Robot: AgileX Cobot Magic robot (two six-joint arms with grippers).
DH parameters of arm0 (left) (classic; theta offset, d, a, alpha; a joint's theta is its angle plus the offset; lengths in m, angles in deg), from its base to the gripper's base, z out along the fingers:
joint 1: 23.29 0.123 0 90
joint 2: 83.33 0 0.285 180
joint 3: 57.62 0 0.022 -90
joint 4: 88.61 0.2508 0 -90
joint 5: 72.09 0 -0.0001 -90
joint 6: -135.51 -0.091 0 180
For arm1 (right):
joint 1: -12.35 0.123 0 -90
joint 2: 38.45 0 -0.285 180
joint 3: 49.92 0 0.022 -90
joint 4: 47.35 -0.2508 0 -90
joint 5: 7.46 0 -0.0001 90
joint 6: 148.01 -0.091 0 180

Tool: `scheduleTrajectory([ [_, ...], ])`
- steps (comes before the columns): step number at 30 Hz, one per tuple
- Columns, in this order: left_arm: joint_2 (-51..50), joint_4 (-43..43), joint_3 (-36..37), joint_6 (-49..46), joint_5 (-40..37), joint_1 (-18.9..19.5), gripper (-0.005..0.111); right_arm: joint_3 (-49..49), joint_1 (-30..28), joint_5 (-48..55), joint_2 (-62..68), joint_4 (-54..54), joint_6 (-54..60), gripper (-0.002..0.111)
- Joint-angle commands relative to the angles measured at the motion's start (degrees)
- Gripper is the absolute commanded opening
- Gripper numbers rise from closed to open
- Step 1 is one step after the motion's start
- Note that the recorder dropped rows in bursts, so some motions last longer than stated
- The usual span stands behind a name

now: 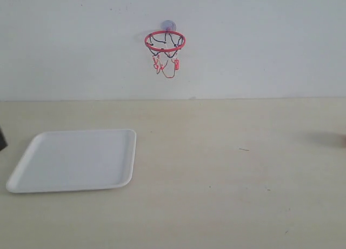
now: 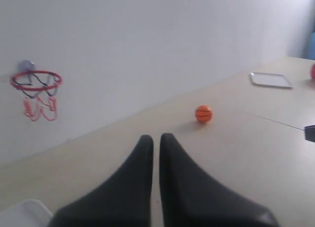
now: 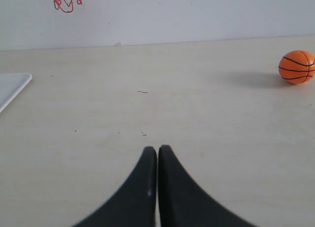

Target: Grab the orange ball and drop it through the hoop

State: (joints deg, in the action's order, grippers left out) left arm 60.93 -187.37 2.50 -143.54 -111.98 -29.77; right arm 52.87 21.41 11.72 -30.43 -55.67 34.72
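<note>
The left gripper [image 2: 156, 137] and the right gripper [image 3: 157, 148] hang over the pale table [image 1: 227, 168], each with its black fingers pressed together and nothing between them. Beyond them the orange ball [image 3: 297, 67] rests on the tabletop, well apart from both arms. It is a small mini basketball, bright orange with thin black seam lines. A white tray [image 1: 75, 160] lies on the left arm's side. Farthest back, the hoop [image 1: 165, 41] — red ring, dangling red-and-black net — hangs from a bluish suction cup on the white wall [image 1: 270, 38].
</note>
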Motion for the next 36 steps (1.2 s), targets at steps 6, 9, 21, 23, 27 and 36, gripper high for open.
scheduleTrajectory([
  [6, 14.09, -1.19, 2.36, -0.20, 0.62, 3.87, 0.004, -0.01, 0.10, -0.11, -0.24, 0.02, 0.29, 0.000],
  [9, 15.76, -1.19, 2.48, 7.17, 1.13, 3.87, 0.004, -0.01, 0.10, -0.11, -0.24, 0.02, 0.29, 0.000],
  [21, 21.81, 52.83, 4.74, 92.25, 30.90, 4.09, 0.004, -0.01, 0.10, -0.11, -0.24, 0.02, 0.29, 0.000],
  [23, 23.35, 66.51, 6.69, 97.36, 31.00, 4.09, 0.004, -0.01, 0.10, -0.11, -0.24, 0.02, 0.19, 0.000],
  [27, 27.54, 77.48, 11.90, 99.37, 31.00, 4.09, 0.004, -0.01, 0.10, -0.11, -0.24, 0.02, 0.19, 0.000],
  [36, 27.95, 87.86, 17.10, 111.32, 30.51, 4.07, 0.004, -0.01, 0.10, -0.11, -0.24, -0.09, 0.19, 0.000],
])
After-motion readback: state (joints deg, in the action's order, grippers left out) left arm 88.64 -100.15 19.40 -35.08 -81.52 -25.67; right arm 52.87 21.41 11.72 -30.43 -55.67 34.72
